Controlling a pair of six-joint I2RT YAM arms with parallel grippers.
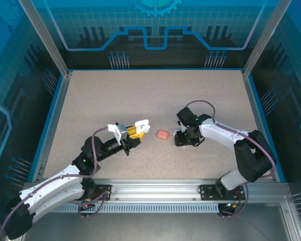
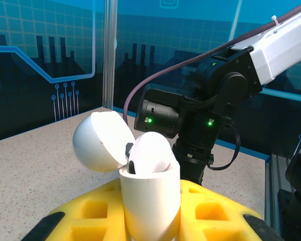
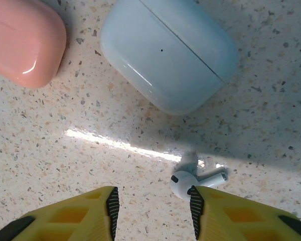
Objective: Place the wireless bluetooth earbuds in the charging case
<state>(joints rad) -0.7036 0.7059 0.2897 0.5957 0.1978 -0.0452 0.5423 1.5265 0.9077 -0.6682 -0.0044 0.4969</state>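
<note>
Two tools share our work: our left tool [image 2: 150, 221] pinches the open white plastic charging case [image 2: 150, 196] aloft, while our right tool [image 3: 153, 213], fingers spread, hovers above a tiny white stemmed earbud [image 3: 193, 179] on the speckled tabletop [image 3: 90, 165], beside its right fingertip, stem pointing right.

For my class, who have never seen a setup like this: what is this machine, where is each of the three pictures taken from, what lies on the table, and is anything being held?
These are two robot arms bolted at a table's near edge. The overhead picture looks down on both. The other two come from cameras on each wrist.

The left hand is shut on a white charging case with its lid open, raised off the table.

The right hand, its yellow fingers apart, hangs just above a white earbud lying on the table. Beyond it lie a closed white case and a closed salmon-pink case. The pink case also shows from overhead, between the two hands.
</note>
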